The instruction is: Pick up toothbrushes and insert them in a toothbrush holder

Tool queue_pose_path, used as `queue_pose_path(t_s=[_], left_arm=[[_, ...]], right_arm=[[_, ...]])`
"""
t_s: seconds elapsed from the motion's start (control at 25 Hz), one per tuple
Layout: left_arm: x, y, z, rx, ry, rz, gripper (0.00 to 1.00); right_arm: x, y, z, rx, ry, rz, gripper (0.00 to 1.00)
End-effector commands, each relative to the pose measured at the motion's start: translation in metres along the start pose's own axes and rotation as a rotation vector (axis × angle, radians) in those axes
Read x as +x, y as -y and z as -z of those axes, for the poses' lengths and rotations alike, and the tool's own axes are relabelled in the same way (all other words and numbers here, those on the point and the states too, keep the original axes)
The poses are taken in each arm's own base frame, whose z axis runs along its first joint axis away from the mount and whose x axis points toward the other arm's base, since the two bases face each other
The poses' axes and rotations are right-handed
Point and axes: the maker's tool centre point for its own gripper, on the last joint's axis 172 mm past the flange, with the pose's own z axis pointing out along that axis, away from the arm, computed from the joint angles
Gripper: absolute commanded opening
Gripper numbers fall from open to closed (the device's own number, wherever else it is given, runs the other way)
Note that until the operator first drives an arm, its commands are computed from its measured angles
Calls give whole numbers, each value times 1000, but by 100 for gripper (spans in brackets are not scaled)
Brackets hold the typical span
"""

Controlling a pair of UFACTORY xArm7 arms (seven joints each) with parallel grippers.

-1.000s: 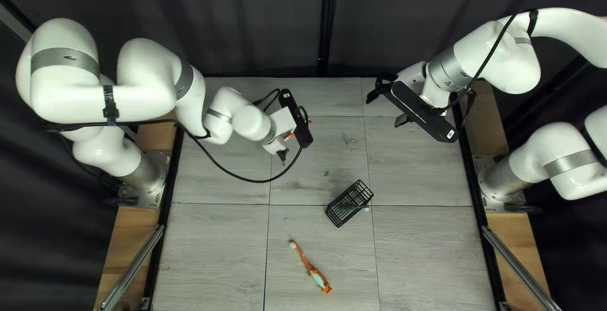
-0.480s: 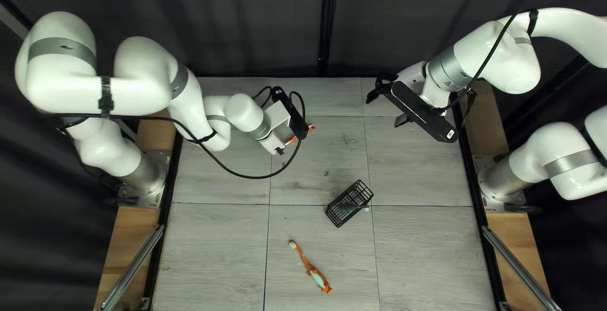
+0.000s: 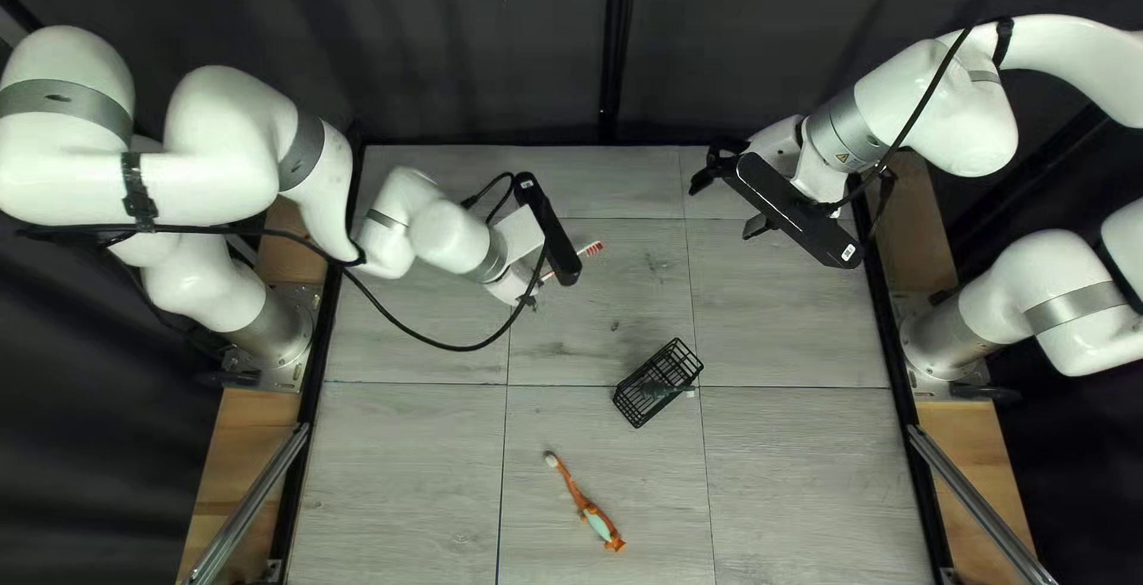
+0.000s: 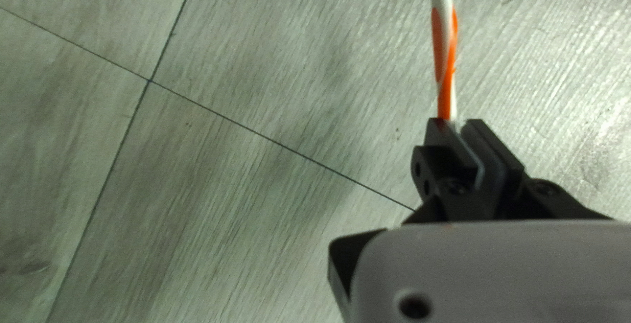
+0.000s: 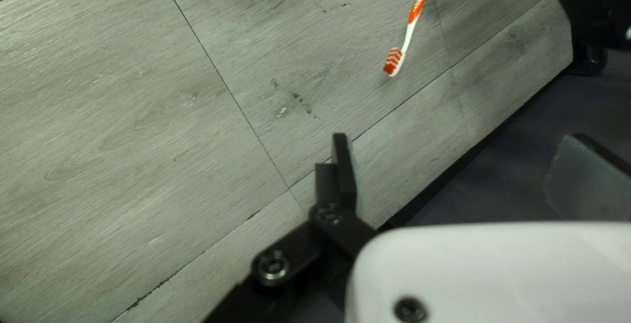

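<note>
- Apparently done: green toothbrush (image 3: 681, 391) in the black holder (image 3: 637, 404).
- Far side: left gripper (image 4: 464, 126) clamped on white toothbrush (image 4: 444, 60), uninserted; right gripper (image 5: 456, 138) spread.
- Also left: near orange toothbrush (image 3: 578, 499).

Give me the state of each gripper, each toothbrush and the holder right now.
Left gripper: shut on the white-and-orange toothbrush.
White-and-orange toothbrush: held, bristled head free.
Right gripper: open, fingers wide apart.
Orange toothbrush: lying on the table, outside the holder.
Black mesh holder: occupied, apparently by a teal toothbrush.
Teal toothbrush: one end sticking out.
</note>
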Motion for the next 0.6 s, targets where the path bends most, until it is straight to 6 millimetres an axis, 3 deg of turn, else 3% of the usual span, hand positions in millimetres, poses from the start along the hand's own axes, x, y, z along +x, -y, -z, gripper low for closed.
queue_pose_path(t_s=[0.04,0.28,0.6], left_arm=[[8,-6,23,5,-58,-45,0],[23,-10,52,-18,-143,-102,0],[47,-9,75,-93,-210,-155,0]], right_arm=[[0,0,0,0,0,0,100],[0,0,0,0,0,0,100],[33,0,3,-103,-44,239,100]])
